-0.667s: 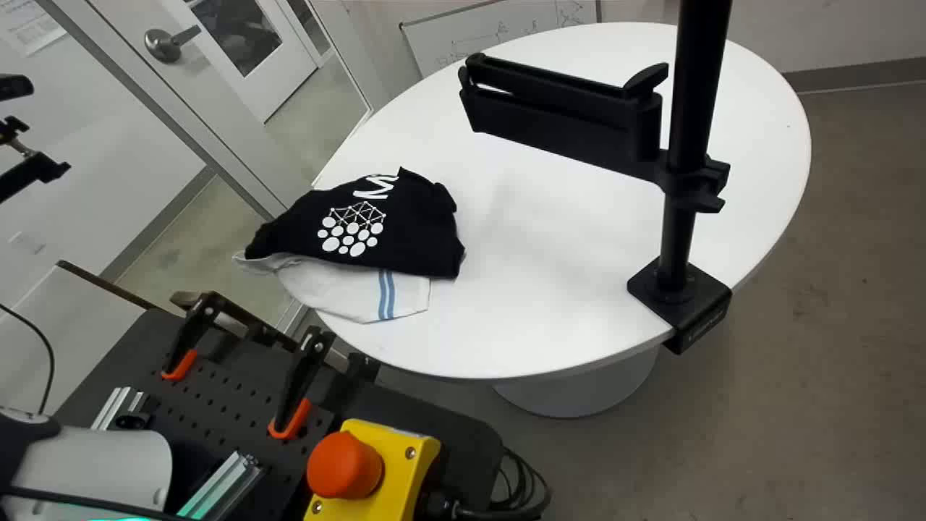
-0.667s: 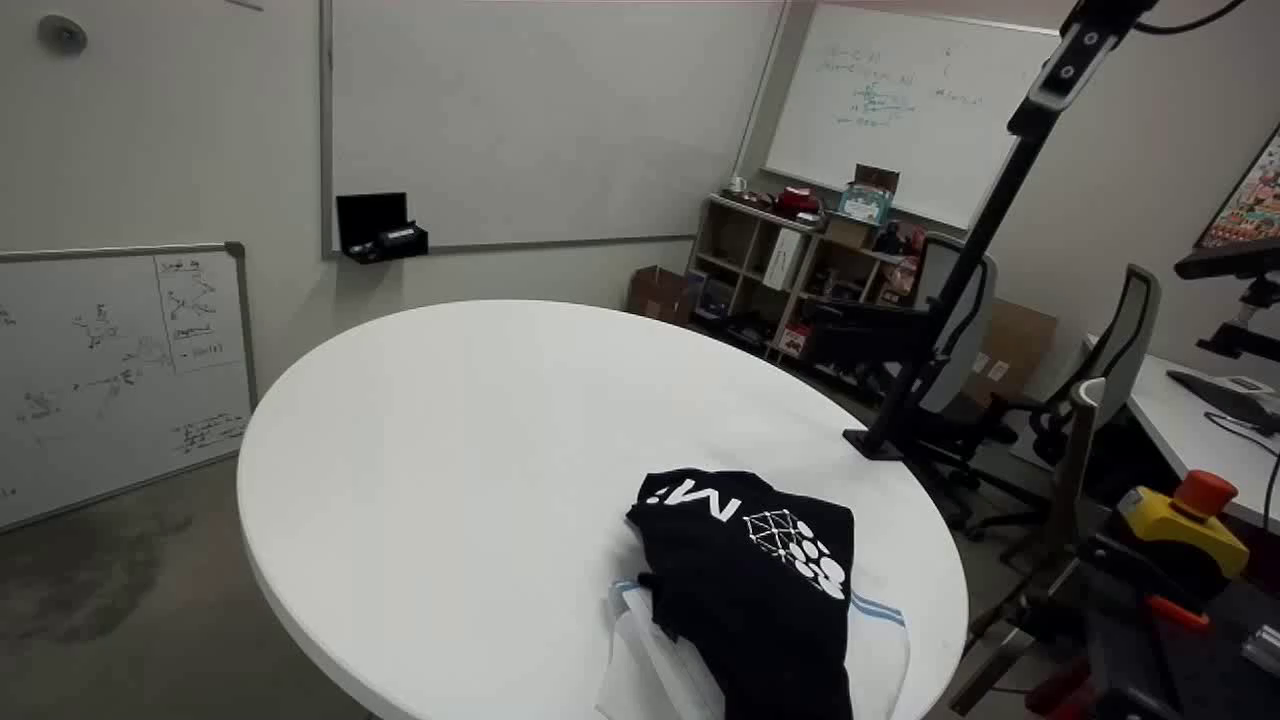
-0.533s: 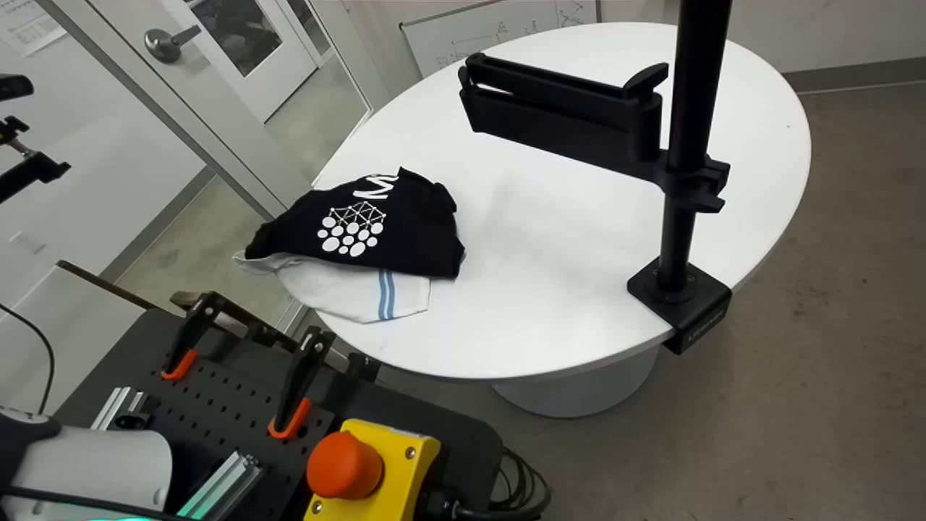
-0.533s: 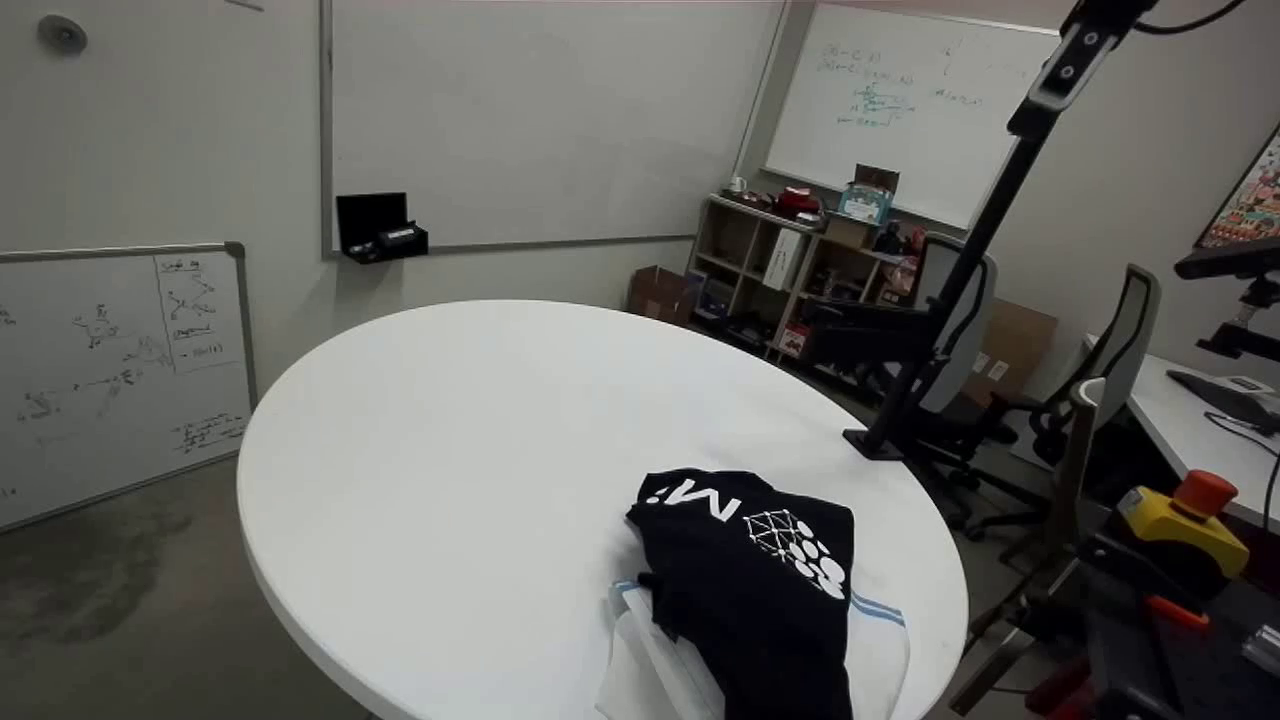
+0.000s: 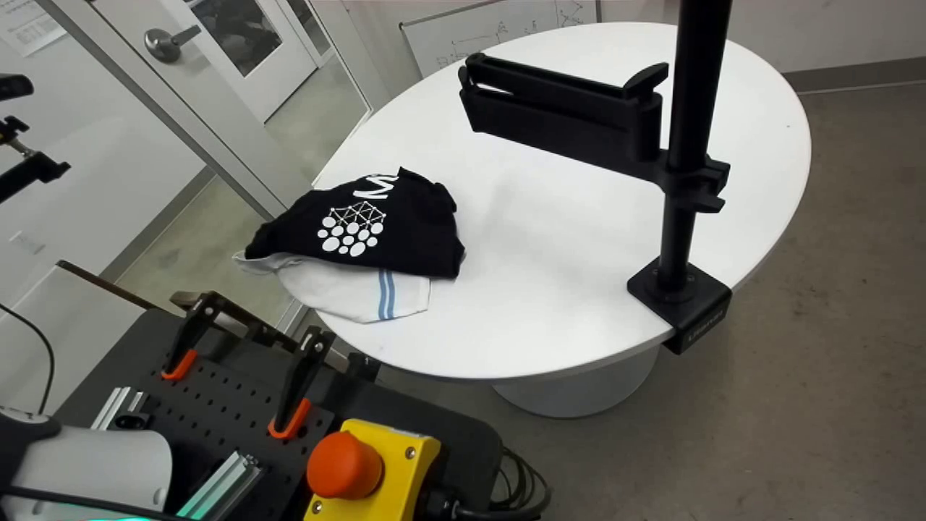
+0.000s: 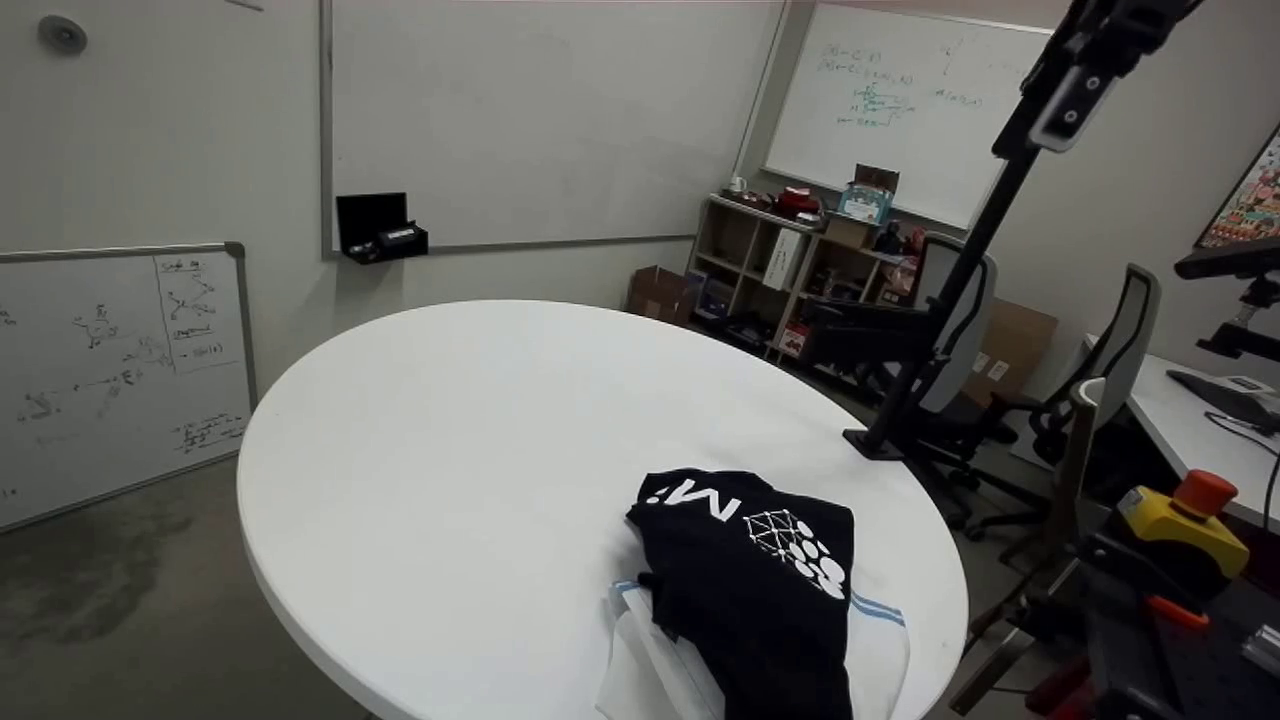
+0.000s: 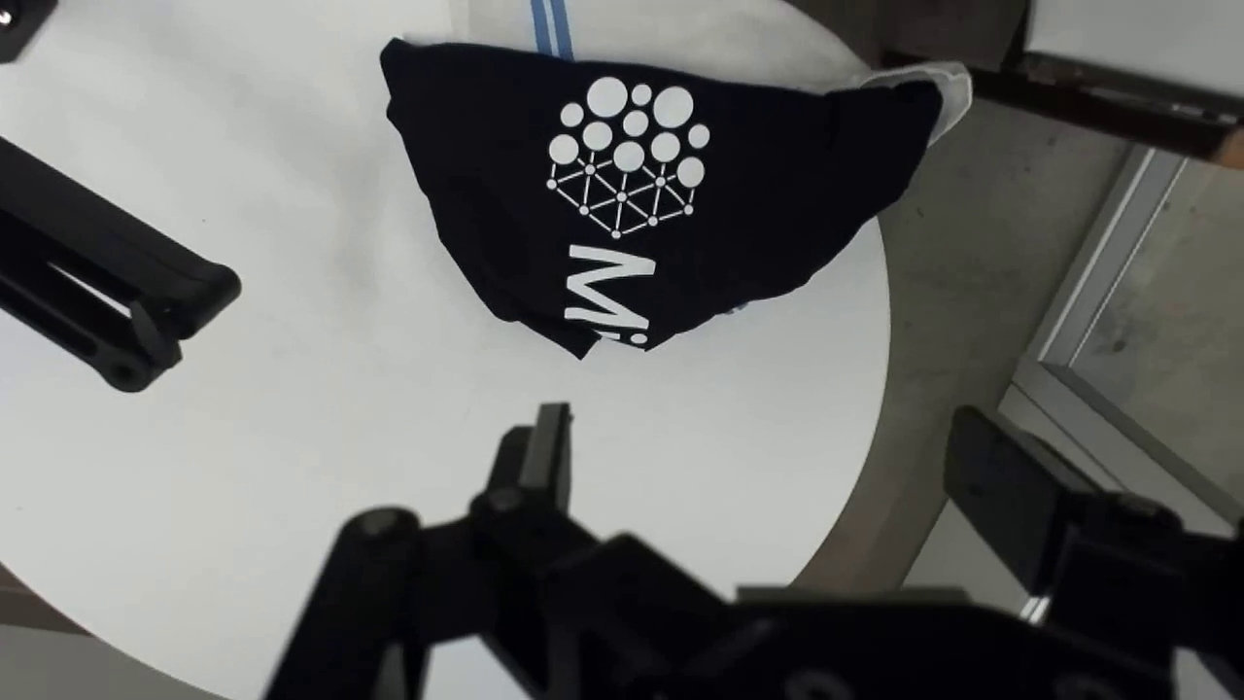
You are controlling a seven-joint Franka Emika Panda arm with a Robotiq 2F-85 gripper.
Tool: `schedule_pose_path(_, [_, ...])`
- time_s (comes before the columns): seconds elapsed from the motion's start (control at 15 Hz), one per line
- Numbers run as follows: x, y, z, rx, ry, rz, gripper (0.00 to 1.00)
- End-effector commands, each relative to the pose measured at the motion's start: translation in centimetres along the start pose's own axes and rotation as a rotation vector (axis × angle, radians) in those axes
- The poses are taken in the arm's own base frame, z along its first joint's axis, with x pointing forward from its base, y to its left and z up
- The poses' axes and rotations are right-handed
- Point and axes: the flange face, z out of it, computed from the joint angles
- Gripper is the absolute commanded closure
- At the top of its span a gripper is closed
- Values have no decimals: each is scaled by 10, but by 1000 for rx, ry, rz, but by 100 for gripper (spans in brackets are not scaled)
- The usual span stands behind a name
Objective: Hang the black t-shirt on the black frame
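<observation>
White round table (image 5: 535, 318), and here's the black t-shirt (image 5: 416, 224) lying over a striped cloth (image 5: 340, 287); the black frame (image 5: 687, 137) stands at the edge; the gripper (image 7: 761, 447), jaws wide apart!

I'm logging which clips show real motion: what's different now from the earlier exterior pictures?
The gripper, open in the wrist view, has moved: its fingers show lower in an exterior view. Nothing was visibly taken hold of or let go. The black t-shirt, lying over part of the white cloth, and the black frame stayed as they were.
</observation>
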Motion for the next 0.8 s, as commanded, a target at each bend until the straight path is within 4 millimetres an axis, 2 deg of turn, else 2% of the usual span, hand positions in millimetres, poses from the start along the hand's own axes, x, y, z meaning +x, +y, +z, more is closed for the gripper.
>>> schedule_pose_path(0.0, [3, -4, 31, 8, -91, -174, 2])
schedule_pose_path(0.27, [1, -16, 84, 15, -200, -358, 0])
schedule_pose_path(0.73, [-10, -52, 177, -15, -339, -711, 0])
